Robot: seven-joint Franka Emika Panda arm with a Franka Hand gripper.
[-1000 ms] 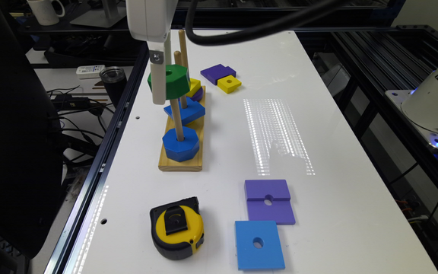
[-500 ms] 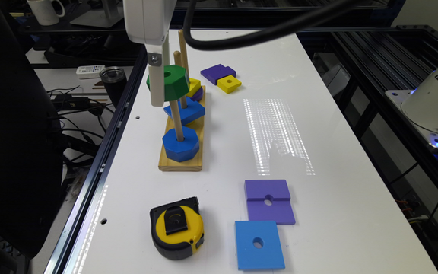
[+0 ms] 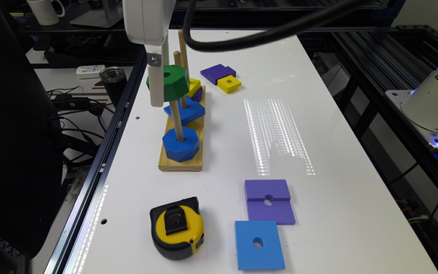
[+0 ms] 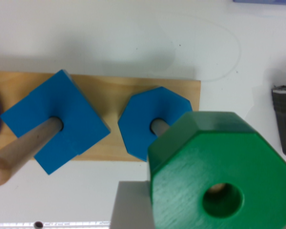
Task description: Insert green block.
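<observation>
The green block (image 3: 167, 82) is a thick dark-green octagon with a round hole, held in the air by my gripper (image 3: 165, 91), which is shut on its sides. One white finger (image 3: 156, 85) runs down its side toward the exterior view's left. The block hangs at the top of the nearest wooden peg (image 3: 176, 121). In the wrist view the peg's tip shows through the hole of the green block (image 4: 219, 167). At that peg's foot sits a blue octagonal block (image 3: 181, 144) on the wooden base (image 3: 181, 164).
A blue square block (image 3: 185, 110) sits on the middle peg, with yellow and purple pieces (image 3: 195, 88) on the far one. Loose purple (image 3: 217, 72) and yellow (image 3: 229, 83) blocks lie behind. A tape measure (image 3: 177, 228), a purple square (image 3: 268, 201) and a blue square (image 3: 259, 245) lie in front.
The gripper and the green block have dipped very slightly over the near peg. Nothing else has moved.
</observation>
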